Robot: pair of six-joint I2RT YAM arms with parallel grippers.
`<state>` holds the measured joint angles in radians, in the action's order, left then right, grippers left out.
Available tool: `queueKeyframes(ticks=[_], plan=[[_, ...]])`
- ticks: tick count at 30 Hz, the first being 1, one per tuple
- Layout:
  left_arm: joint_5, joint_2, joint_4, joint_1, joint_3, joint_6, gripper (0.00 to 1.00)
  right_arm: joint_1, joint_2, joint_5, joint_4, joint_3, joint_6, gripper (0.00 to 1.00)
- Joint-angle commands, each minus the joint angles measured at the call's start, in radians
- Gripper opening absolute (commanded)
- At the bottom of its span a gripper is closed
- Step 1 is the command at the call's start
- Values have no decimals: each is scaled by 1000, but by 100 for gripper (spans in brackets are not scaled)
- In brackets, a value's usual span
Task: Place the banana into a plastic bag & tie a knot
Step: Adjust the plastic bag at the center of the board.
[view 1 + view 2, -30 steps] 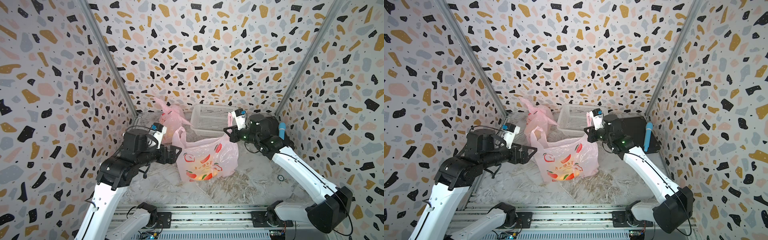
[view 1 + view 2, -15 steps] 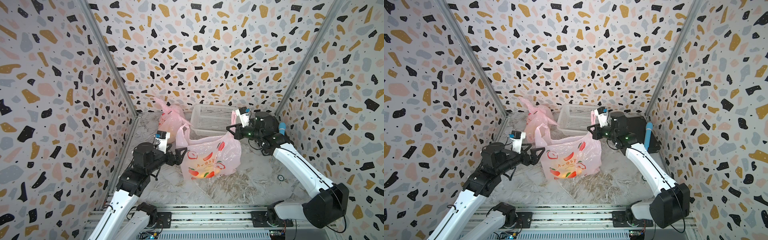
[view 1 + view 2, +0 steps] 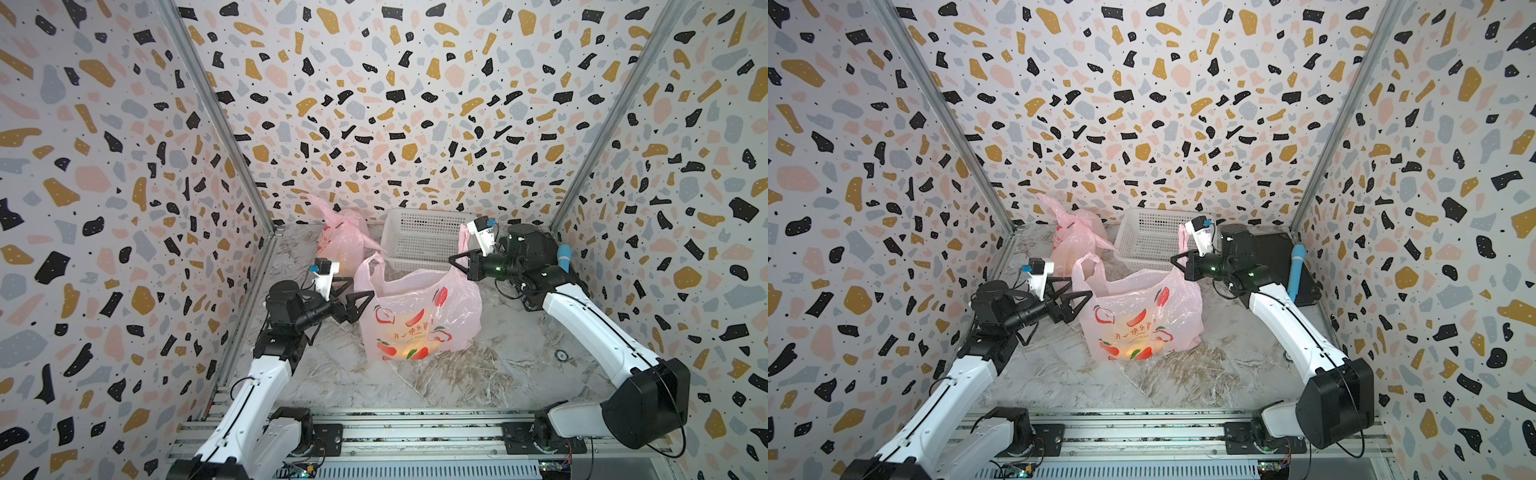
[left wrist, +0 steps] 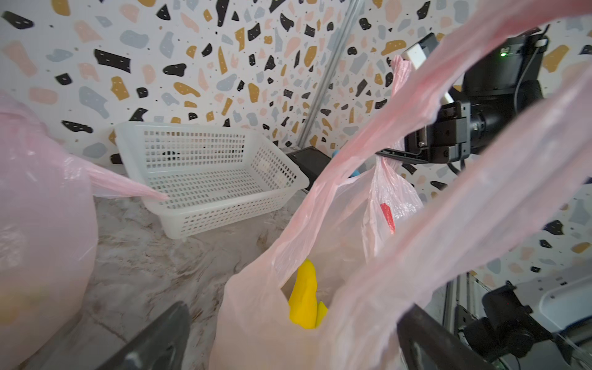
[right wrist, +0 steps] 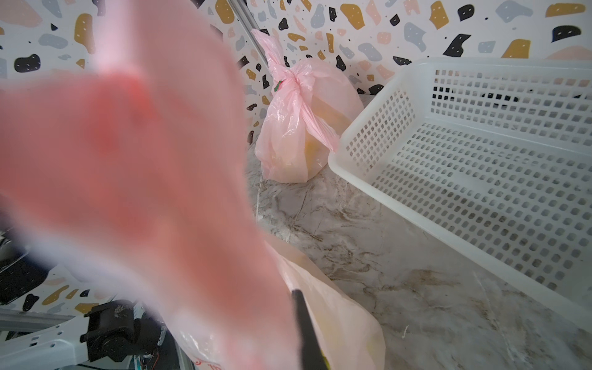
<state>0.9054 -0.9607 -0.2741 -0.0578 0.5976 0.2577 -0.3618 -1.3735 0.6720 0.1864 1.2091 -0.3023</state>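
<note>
Moved: my left gripper (image 3: 361,289) lowered beside bag (image 3: 419,316), jaws wide, empty;
Hold: right gripper (image 3: 457,262) clamped on one handle (image 3: 462,241);
Done: banana (image 4: 304,298) inside bag, centre of bench (image 3: 415,386);
Pending: second handle (image 3: 368,266), knot

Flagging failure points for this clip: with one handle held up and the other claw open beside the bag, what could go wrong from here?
The open left claw sits low beside the bag, under its free handle; closing there may pinch wall, not handle.
Only the right claw holds the bag up, by one thin handle; a tug could slip it and tip the banana out.
</note>
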Motion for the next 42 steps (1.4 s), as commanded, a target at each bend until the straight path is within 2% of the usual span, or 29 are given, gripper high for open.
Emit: queueKeyframes(ticks=[1, 6, 11, 14, 18, 21, 27, 29, 32, 36, 38, 41, 42], plan=[[253, -76, -185, 29, 50, 26, 99, 3, -8, 50, -16, 16, 13, 0], [307, -171, -234, 50, 85, 28, 99, 3, -13, 80, -29, 19, 9, 0], [322, -291, -366, 49, 132, 125, 100, 3, -13, 126, -92, -4, -28, 0], [295, -328, -507, 37, 116, 212, 100, 3, -12, 134, -122, -14, -41, 0], [235, -333, -379, -11, 144, 113, 98, 0, -24, 166, -204, -21, -89, 0], [206, -328, -272, -39, 169, 40, 91, -4, -23, 173, -213, -22, -90, 0], [196, -301, -255, -39, 168, 49, 67, -8, -12, 170, -211, -28, -84, 0], [193, -295, -253, -45, 168, 54, 66, -10, -9, 166, -209, -32, -82, 0], [180, -291, -248, -56, 169, 52, 59, -15, -4, 165, -208, -36, -79, 0], [158, -286, -235, -72, 177, 49, 58, -22, 5, 157, -203, -39, -78, 0], [135, -281, -217, -80, 179, 38, 49, -26, 8, 156, -199, -38, -77, 0], [71, -267, -172, -86, 189, 26, 8, -34, 17, 131, -174, -37, -55, 0], [44, -255, -162, -86, 189, 31, 0, -37, 24, 114, -155, -36, -40, 0]])
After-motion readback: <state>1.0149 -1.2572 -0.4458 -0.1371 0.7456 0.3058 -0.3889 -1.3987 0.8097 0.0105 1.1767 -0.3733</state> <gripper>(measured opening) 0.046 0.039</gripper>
